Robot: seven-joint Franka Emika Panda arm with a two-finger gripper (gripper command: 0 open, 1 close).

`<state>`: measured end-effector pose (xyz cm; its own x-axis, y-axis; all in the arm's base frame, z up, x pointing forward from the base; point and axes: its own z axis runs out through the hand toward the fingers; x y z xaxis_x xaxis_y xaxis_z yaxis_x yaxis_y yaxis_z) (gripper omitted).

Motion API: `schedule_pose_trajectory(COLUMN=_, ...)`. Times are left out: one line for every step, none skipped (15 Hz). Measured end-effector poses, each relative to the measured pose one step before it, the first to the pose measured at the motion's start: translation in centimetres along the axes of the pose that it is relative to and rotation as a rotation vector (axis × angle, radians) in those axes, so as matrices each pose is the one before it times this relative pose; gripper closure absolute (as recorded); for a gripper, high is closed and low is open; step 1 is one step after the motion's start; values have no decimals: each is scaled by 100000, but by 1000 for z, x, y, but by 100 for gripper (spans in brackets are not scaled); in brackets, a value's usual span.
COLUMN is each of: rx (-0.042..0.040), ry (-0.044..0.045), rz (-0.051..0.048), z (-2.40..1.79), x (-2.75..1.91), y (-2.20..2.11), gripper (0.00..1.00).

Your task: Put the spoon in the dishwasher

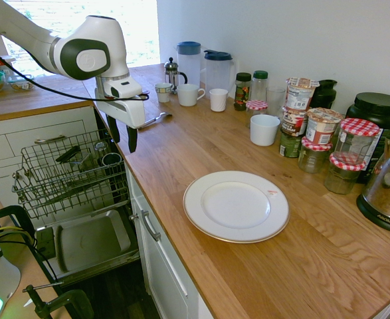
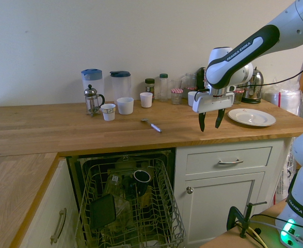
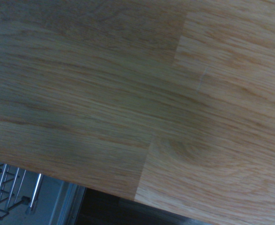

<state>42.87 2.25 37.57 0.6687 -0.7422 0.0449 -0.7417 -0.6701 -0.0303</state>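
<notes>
First exterior view: white arm hangs its gripper (image 1: pixel 123 138) over the worktop's edge, dark fingers pointing down, jaws spread apart with nothing between them. Behind it the spoon (image 1: pixel 156 119) lies flat on the oak-look worktop (image 1: pixel 294 259), slim and shiny, only partly visible past the hand. Below, the dishwasher (image 1: pixel 75 199) stands open: grey wire rack pulled out, dull steel door panel underneath. A round white plate (image 1: pixel 236 205) with a thin rim sits on the counter, with checked-lid jars (image 1: pixel 351 151), a white cup (image 1: pixel 264 129) and two blue-lidded jugs (image 1: pixel 204 66) further back.

Second exterior view: the spoon (image 2: pixel 152 125) rests near the counter's front edge, well apart from the gripper (image 2: pixel 211 120), just above the dishwasher (image 2: pixel 128 206). A glass French press (image 2: pixel 92 100) and small white cups (image 2: pixel 125 105) stand behind it; nothing blocks the way between.

Wrist view: mostly blurry wood grain, plank joints showing, a bit of rack wire (image 3: pixel 11 192) in the corner.
</notes>
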Motion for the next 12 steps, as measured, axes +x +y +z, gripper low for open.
schedule_pose_trajectory(rx=-150, ry=-467, rz=238, z=69, x=-23, y=18, gripper=0)
schedule_pose_trajectory(rx=38, ry=-621, rz=461, z=27, x=-31, y=21, gripper=0)
schedule_pose_trajectory(rx=448, ry=142, rz=45, z=-171, x=51, y=-135, gripper=0)
schedule_pose_trajectory(rx=1234, ry=772, rz=-334, z=-601, x=138, y=-498, gripper=0)
schedule_pose_trajectory(rx=1600, ry=1199, rz=-815, z=-857, x=160, y=-892, gripper=0)
schedule_pose_trajectory(rx=1326, ry=1046, rz=-1009, z=-749, x=97, y=-1118, gripper=0)
schedule_pose_trajectory(rx=943, ry=707, rz=-1283, z=-451, x=-36, y=-1316, gripper=0)
schedule_pose_trajectory(rx=639, ry=545, rz=-1202, z=-248, x=-74, y=-1539, gripper=0)
schedule_pose_trajectory(rx=956, ry=567, rz=-1120, z=-166, x=-34, y=-1717, gripper=0)
schedule_pose_trajectory(rx=851, ry=556, rz=-934, z=-4, x=-91, y=-1730, gripper=0)
schedule_pose_trajectory(rx=1107, ry=849, rz=-653, z=15, x=-22, y=-1804, gripper=0)
schedule_pose_trajectory(rx=1279, ry=1144, rz=-644, z=67, x=15, y=-1725, gripper=0)
